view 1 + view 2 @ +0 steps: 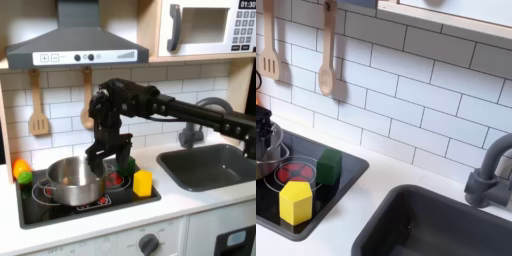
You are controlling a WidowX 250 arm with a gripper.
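Your hand (108, 158) hangs over the black toy stovetop (60, 210), fingers pointing down just right of the shiny round metal pot (72, 180), which sits on the stovetop's left burner in the first exterior view. The fingers look fully open, with what may be a small dark green block between or just behind them, but they do not grip it. In the second exterior view that dark green block (328, 165) stands at the back of the stovetop, beside the red burner ring (294, 173), and a yellow house-shaped block (296, 202) stands at the front edge. By the look of it, you are at the approach or grasp stage near the pot and green block; any closing move would call for fingers squared on the block and clear of the pot's rim. Count one pot, one green block, one yellow block, two wooden utensils (326, 60) hanging on the white tile wall, one grey sink (205, 165) set in the white counter (190, 205), and one dark faucet (488, 180).
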